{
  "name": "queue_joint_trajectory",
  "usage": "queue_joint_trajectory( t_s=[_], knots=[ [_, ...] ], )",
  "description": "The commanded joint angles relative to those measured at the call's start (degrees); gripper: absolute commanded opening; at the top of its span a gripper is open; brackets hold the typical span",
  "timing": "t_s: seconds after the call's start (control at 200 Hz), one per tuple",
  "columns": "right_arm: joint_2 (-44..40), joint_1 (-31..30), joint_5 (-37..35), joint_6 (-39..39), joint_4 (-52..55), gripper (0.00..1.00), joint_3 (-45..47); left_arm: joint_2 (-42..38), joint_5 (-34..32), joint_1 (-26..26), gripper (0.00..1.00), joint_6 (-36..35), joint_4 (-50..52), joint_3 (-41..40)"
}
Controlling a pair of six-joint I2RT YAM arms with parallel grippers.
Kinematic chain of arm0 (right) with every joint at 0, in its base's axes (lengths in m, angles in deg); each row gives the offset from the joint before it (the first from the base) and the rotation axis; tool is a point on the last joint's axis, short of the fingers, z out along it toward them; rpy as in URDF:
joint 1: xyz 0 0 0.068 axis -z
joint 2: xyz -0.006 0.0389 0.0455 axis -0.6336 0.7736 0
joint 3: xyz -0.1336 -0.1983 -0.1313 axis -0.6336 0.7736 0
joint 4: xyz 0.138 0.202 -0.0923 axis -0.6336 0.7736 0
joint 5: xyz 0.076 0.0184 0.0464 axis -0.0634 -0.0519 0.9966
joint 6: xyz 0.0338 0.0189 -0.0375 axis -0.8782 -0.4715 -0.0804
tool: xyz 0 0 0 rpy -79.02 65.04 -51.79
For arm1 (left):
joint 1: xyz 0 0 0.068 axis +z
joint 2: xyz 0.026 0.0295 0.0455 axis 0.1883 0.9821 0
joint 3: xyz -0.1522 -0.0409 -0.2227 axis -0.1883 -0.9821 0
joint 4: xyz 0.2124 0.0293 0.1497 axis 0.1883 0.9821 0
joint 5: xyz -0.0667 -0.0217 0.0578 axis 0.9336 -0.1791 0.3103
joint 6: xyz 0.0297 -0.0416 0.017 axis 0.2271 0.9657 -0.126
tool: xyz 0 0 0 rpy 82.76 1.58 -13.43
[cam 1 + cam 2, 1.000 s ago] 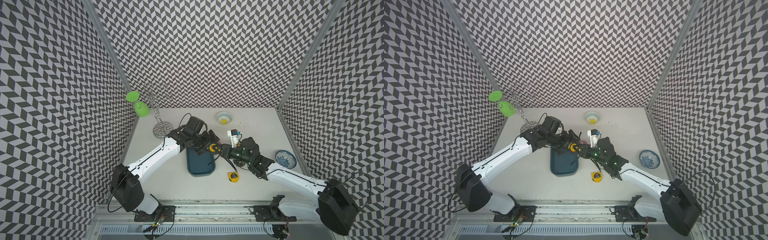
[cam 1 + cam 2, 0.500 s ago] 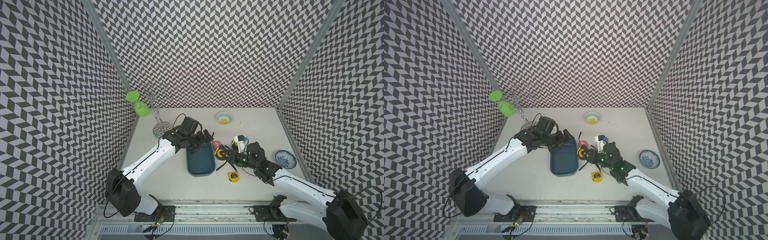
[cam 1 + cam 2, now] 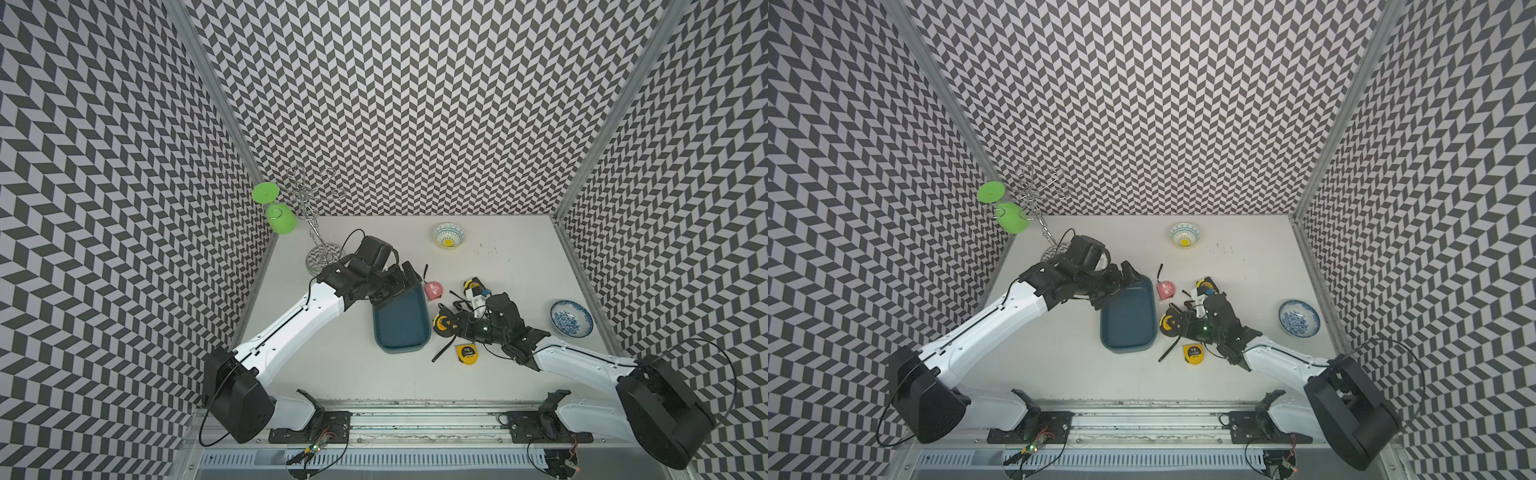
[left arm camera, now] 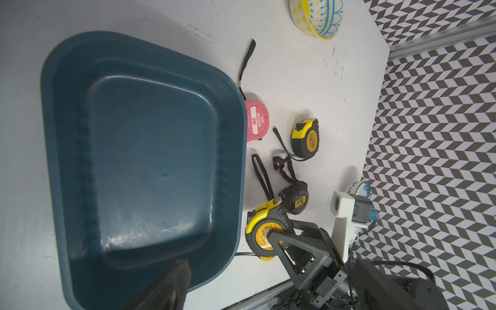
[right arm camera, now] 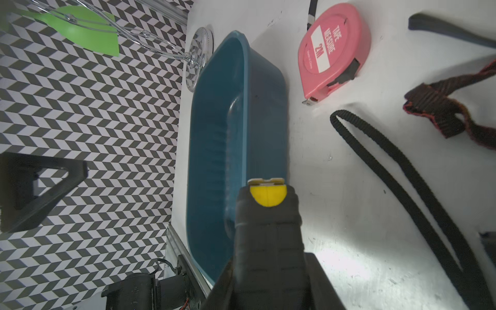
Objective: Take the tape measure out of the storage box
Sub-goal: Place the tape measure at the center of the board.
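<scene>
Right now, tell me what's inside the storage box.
Nothing visible: the storage box shows a bare teal floor in the left wrist view. One corner is covered by the left jaws, so that patch is unseen.

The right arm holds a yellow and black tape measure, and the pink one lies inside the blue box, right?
No: the pink tape measure lies on the table beside the storage box, not inside, as the left wrist view shows. The rest holds.

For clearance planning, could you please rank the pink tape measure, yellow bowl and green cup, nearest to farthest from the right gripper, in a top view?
1. Pink tape measure, beside the box.
2. Yellow bowl, at the back.
3. Green cup, on the back-left rack.
</scene>
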Motion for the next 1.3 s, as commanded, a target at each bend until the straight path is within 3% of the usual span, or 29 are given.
queue_joint_trajectory(
  t_s=[0.0,0.391,0.511,0.681,0.936,1.297],
  knots=[
    [2.2,0.5,2.9,-0.9,-7.9,0.14,0.0,-2.1,-0.4,0.7,1.00,-3.6,0.9,-2.1],
    [9.9,0.8,4.1,-0.6,-7.2,0.17,-1.1,-6.4,0.9,2.3,1.00,-4.2,-1.1,-9.0],
    [10.6,1.1,3.6,0.1,-5.1,0.24,-1.4,-7.1,0.9,2.7,0.99,-4.3,-1.1,-9.7],
    [9.3,1.4,1.9,2.3,0.1,0.47,-2.6,-7.6,0.7,3.4,1.00,-4.9,-1.1,-10.1],
    [6.1,1.4,-2.5,7.5,11.1,0.70,-6.9,-8.0,-0.3,4.8,1.00,-6.2,-1.3,-10.6],
    [1.7,1.7,-8.1,11.1,20.7,0.81,-11.1,-10.8,-1.6,9.4,1.00,-10.9,-5.1,-14.4]
  ],
)
